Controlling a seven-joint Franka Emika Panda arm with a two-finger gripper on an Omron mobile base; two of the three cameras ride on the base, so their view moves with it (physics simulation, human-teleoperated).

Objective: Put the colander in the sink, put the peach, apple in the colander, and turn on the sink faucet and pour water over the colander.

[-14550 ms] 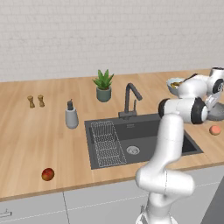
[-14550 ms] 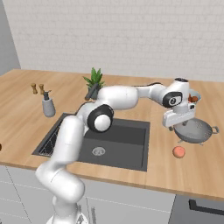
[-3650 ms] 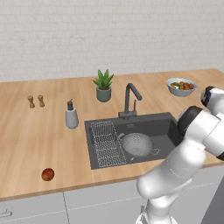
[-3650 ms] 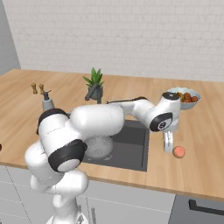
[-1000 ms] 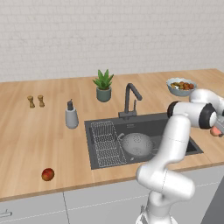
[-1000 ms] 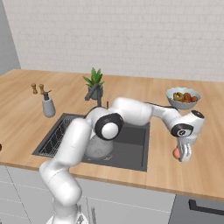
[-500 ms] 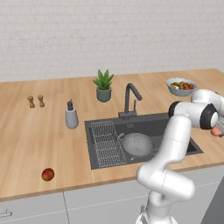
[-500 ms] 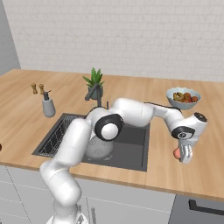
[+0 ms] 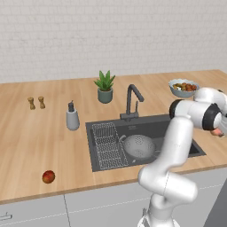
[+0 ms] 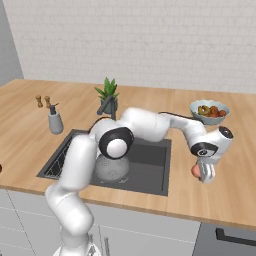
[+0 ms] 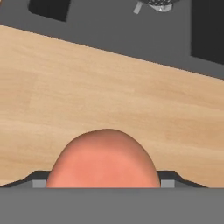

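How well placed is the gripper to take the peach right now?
Likely yes: the gripper is down at the peach, which sits between its fingers on bare counter with nothing crowding it.

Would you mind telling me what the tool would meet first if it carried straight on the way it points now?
The peach, which already sits between the tool's fingers; just beyond it lies the wooden counter.

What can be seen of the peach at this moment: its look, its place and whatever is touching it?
The peach is a small, round, smooth fruit, pinkish-orange and darker toward its top in the hand view. It lies on the wooden counter right of the sink, apart from the fruit bowl. The claw is down around it, one dark fingertip close on each side; whether the tips press it cannot be told. In the left base view the arm covers most of it.
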